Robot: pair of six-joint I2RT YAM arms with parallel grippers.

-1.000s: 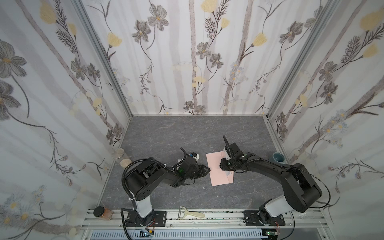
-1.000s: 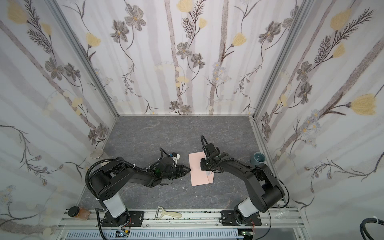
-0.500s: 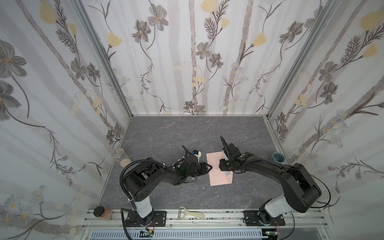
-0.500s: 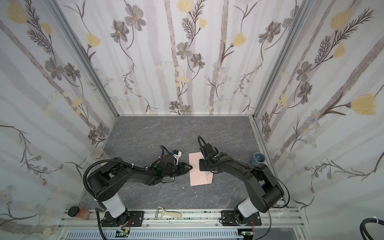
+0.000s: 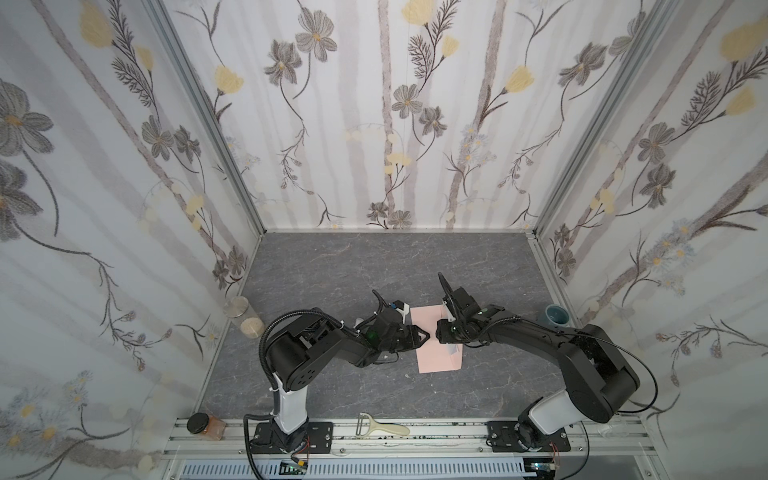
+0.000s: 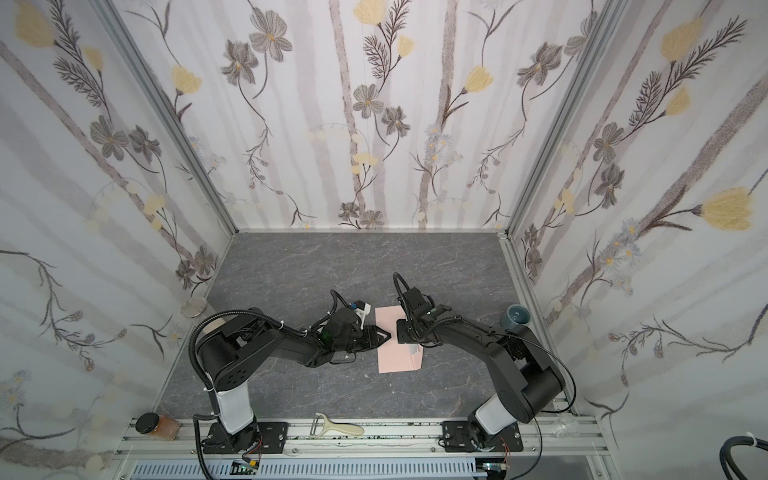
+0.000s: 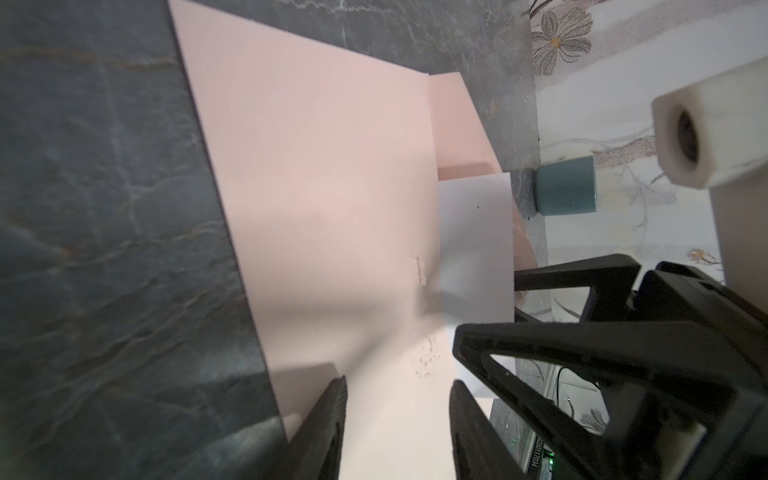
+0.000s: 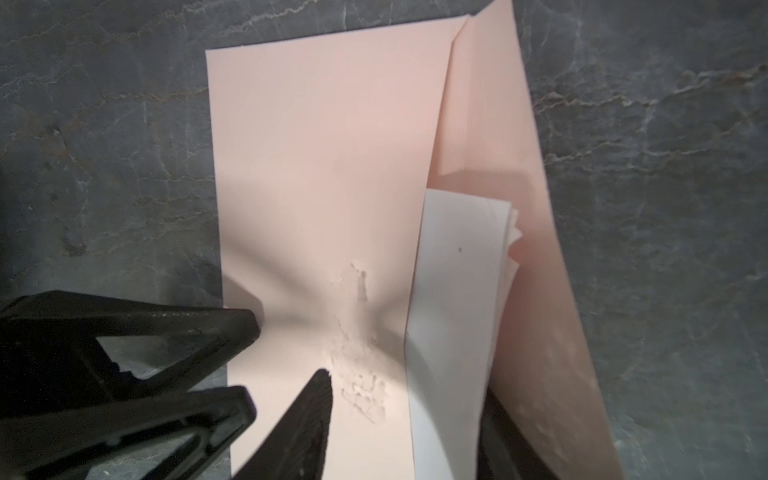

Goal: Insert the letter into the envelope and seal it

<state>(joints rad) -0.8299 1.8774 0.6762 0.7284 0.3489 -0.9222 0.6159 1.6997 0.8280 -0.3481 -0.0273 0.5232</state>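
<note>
The envelope (image 5: pixel 432 347) lies flat on the counter (image 5: pixel 353 270) between the two arms with its flap folded open. The letter (image 8: pixel 457 291) sits partly inside its mouth, a white end (several folded layers) sticking out over the flap. The left end effector (image 7: pixel 397 399) is spread over the envelope's edge, pinching nothing, and the right end effector (image 8: pixel 405 382) is spread too, one finger over the envelope's front, the other behind the letter's exposed end.

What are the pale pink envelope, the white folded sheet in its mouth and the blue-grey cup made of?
Pale pink envelope: matte paper, creases, scuffed patch.
White folded sheet: thin matte paper, layered edges.
Blue-grey cup: probably glazed ceramic, smooth, faint sheen; maybe plastic.
</note>
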